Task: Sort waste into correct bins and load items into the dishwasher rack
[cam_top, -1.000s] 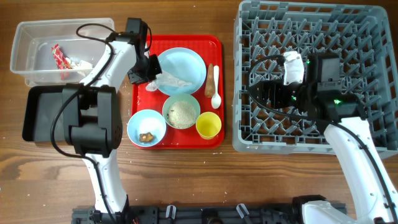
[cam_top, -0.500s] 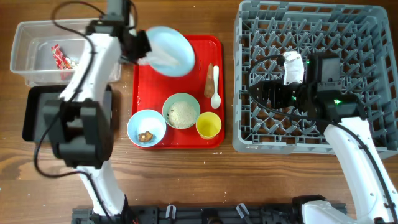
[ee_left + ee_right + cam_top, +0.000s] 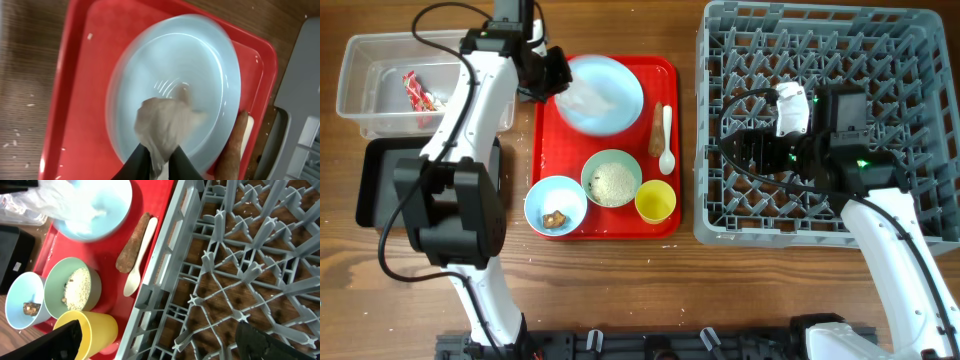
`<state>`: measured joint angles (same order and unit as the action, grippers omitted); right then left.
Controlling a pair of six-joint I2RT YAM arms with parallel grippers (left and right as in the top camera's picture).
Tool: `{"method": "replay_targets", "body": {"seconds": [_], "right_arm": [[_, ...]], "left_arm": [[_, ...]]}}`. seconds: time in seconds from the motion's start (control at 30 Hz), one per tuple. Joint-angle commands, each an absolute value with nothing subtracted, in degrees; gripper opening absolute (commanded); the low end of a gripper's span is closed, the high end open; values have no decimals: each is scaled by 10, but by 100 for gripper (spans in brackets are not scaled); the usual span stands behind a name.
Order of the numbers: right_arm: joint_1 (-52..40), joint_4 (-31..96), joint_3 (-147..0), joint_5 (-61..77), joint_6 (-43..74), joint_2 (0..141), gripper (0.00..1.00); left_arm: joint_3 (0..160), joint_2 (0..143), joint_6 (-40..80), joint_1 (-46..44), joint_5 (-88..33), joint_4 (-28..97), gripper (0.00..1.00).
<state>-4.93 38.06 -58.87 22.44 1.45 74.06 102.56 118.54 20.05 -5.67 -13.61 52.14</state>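
My left gripper (image 3: 156, 164) is shut on the crumpled white napkin (image 3: 165, 122) and holds it just above the pale blue plate (image 3: 200, 65), which is blurred. From overhead the left gripper (image 3: 558, 76) is at the plate's (image 3: 615, 95) left rim, at the back of the red serving tray (image 3: 548, 150). The carrot-like stick (image 3: 657, 118) and white spoon (image 3: 667, 140) lie to the plate's right. A bowl of rice (image 3: 612, 180), a bowl with a brown lump (image 3: 556, 205) and the yellow cup (image 3: 655, 202) stand at the front. My right gripper (image 3: 162, 342) is open and empty over the grey rack (image 3: 830, 60).
The clear tub (image 3: 365, 60) at the back left holds the red wrapper (image 3: 415, 90). The black tray (image 3: 375, 190) sits in front of it, partly hidden by my left arm. The rack's pegs (image 3: 240, 250) stand upright under my right gripper.
My left gripper took the napkin towards the tray's back left corner. The plate slid back with it, then settled slightly to the right. The right arm has not moved.
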Motion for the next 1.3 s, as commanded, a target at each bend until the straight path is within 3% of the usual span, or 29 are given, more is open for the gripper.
{"method": "replay_targets", "body": {"seconds": [0.0, 0.3, 0.47, 0.8, 0.83, 0.87, 0.9, 0.97, 1.13, 1.27], "right_arm": [[-49, 378, -592, 220, 19, 747, 100], [-48, 378, -592, 220, 19, 747, 100], [-48, 378, -592, 220, 19, 747, 100], [-48, 376, -592, 220, 21, 747, 100], [-49, 376, -592, 220, 21, 747, 100], [-49, 376, -592, 220, 21, 747, 100], [-49, 377, -592, 220, 21, 747, 100], [-49, 378, -592, 220, 21, 747, 100], [-48, 377, -592, 220, 32, 747, 100], [-48, 378, -592, 220, 32, 747, 100]], "left_arm": [[1031, 1192, 197, -65, -134, 524, 4], [1045, 1184, 170, -57, -135, 515, 4], [1167, 1136, 167, 35, -134, 550, 4], [1144, 1174, 168, 157, -93, 570, 4], [1141, 1182, 167, 157, -88, 566, 11], [1139, 1189, 167, 157, -81, 562, 34], [1139, 1195, 167, 157, -75, 558, 67], [1139, 1201, 167, 157, -74, 547, 100], [1140, 1162, 167, 157, -136, 568, 100], [1140, 1110, 167, 147, -163, 659, 100]]}}
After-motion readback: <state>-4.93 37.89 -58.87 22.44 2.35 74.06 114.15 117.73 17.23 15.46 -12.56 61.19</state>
